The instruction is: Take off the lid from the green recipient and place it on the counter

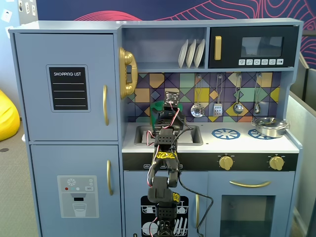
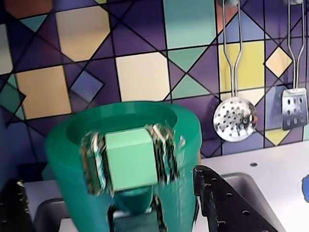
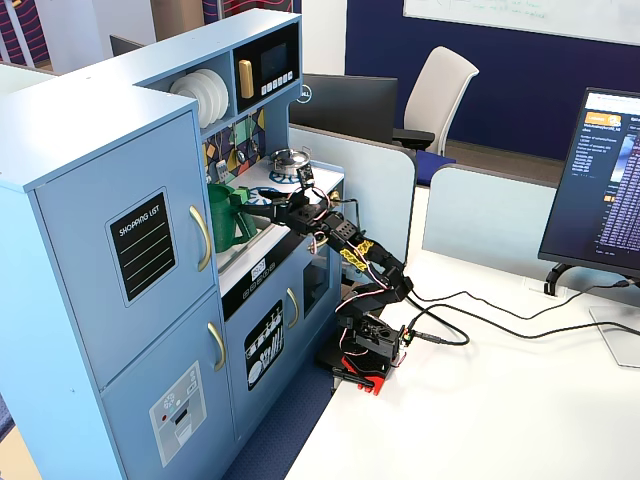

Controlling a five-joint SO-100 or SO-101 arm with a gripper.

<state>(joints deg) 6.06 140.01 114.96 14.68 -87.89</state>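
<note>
The green recipient (image 2: 72,164) stands at the sink, close in front of the wrist camera, with a lighter green block and ribbed strap on its front. Its top shows a raised rim round the open, hollow inside, with no lid sitting on it. My gripper (image 2: 107,179) is open, with one black finger at the lower left (image 2: 12,208) and one at the lower right (image 2: 217,198), on either side of the recipient's body. In a fixed view my arm hides most of the recipient (image 1: 157,106). From the side, the gripper (image 3: 258,205) is at the recipient (image 3: 225,225).
The white counter (image 1: 237,143) has a grey sink (image 1: 190,134), blue burner rings and a silver pot (image 1: 269,127) at the right. A skimmer (image 2: 235,118) and a spatula (image 2: 294,108) hang on the tiled back wall. The arm's base stands on a white desk (image 3: 480,400).
</note>
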